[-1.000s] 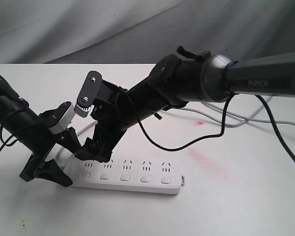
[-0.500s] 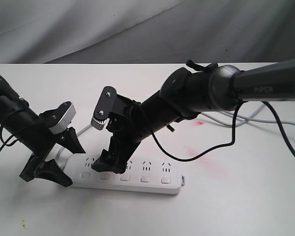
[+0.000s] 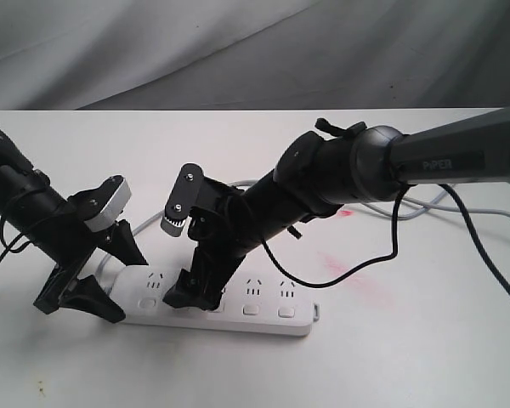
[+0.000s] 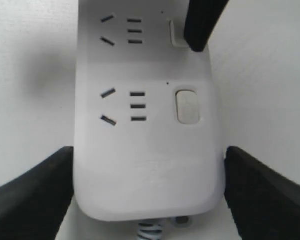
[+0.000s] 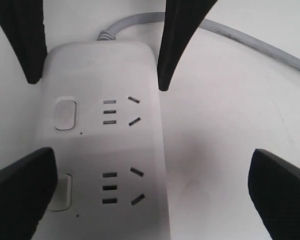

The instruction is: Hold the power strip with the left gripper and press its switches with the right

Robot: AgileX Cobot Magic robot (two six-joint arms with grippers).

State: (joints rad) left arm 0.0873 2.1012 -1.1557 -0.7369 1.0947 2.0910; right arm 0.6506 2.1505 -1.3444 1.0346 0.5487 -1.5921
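The white power strip lies flat out on the table. My left gripper is shut on its corded end, one black finger pressed against each long side of the strip. My right gripper stands open over the strip, jaws wide apart. One of its fingers rests on the second switch, which also shows partly covered in the left wrist view. The first switch is uncovered. The three switches further along are bare.
The grey cord runs off behind the right arm across the white table. A loose black cable hangs from that arm just above the strip. A faint red smear marks the table. A grey cloth backdrop rises behind.
My right gripper has moved along the strip from the first socket group to the second and dropped down onto its switch. The left gripper and the strip have stayed put.
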